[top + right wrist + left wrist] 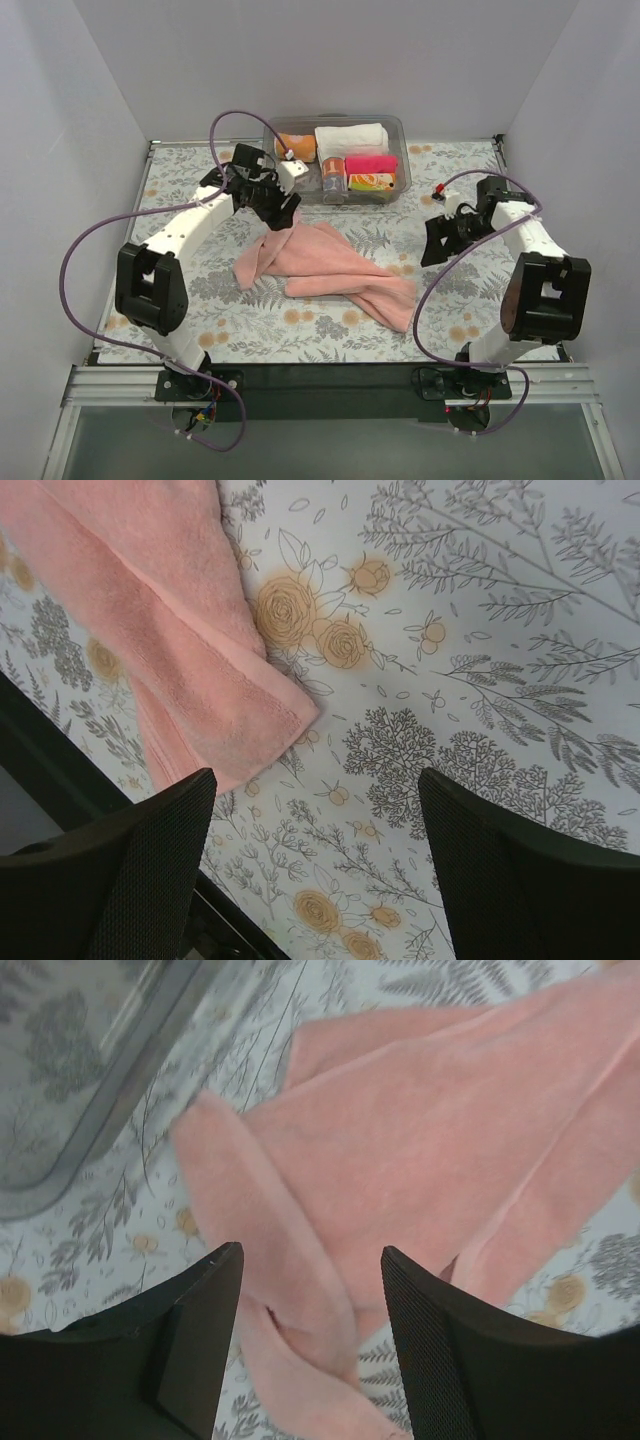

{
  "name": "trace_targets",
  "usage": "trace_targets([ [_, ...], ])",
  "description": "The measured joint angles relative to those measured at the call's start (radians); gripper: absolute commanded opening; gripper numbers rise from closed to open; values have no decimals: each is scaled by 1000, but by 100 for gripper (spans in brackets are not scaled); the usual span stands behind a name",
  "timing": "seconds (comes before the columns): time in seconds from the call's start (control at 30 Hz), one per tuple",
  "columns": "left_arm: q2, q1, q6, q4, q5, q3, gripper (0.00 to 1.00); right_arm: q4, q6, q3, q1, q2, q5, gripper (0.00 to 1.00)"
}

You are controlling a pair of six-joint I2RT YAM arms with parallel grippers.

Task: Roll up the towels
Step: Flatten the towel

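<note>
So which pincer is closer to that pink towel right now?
The left. The left pincer hangs open just above the towel at its far corner, by the plastic bin. The right pincer sits off the towel's right side, over bare flowered tablecloth.

One pink towel [325, 265], one bin [405, 160], two tools [278, 212] [437, 245]

I work in a lab test booth: plain white walls [300, 60] box in my flower-print table [300, 330] and aluminium rail [110, 385]

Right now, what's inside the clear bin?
A white rolled towel, a hot-pink roll, an orange bundle and a small patterned roll show. The left arm covers the bin's near-left corner.
</note>
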Motion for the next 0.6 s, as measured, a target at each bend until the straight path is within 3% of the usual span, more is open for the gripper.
trace_targets([
  [0.37,92,25,41,43,-206,-132,56,35,40,-76,213,133,139,68],
  [0.4,103,25,40,53,-213,-134,55,44,46,-79,230,140,146,64],
  [0.47,121,25,40,69,-226,-146,47,60,54,-89,259,152,155,45],
  [0.5,131,27,37,78,-235,-152,35,66,61,-94,272,158,159,36],
  [0.53,138,29,32,82,-240,-157,29,73,63,-101,284,162,163,20],
  [0.6,148,37,27,82,-244,-162,18,75,68,-109,296,169,169,2],
])
